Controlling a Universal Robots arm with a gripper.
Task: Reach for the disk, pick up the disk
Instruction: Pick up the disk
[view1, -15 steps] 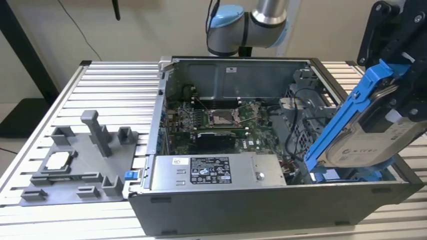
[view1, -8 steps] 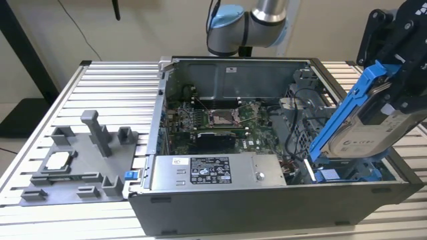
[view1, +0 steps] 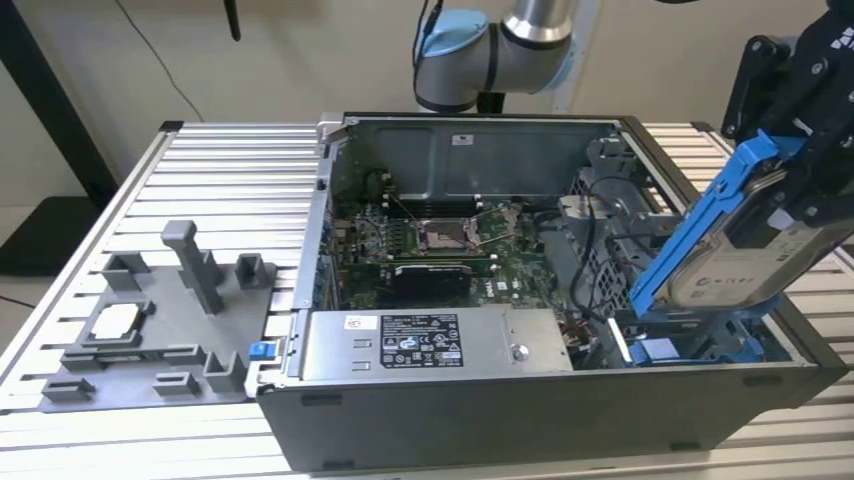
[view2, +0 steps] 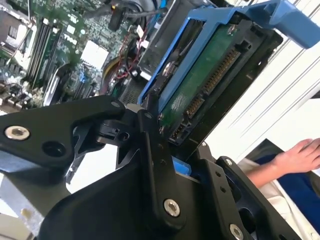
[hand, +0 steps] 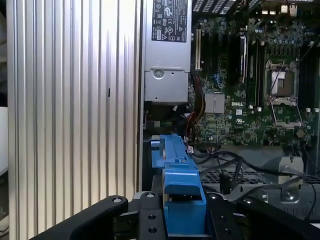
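Observation:
The disk is a silver-grey hard drive with a white label in a bright blue carrier. It hangs tilted, almost on edge, above the drive bay at the exterior view's right end of the open computer case. My black gripper is shut on its upper part. In the second wrist view the disk shows its green circuit board and connector, and the gripper clamps the blue frame. The first wrist view has the blue carrier edge-on between the fingers.
Inside the case lie the motherboard, loose cables and a long grey metal box with a label. A grey fixture tray holding a small square chip sits on the ribbed table. A person's hand is near.

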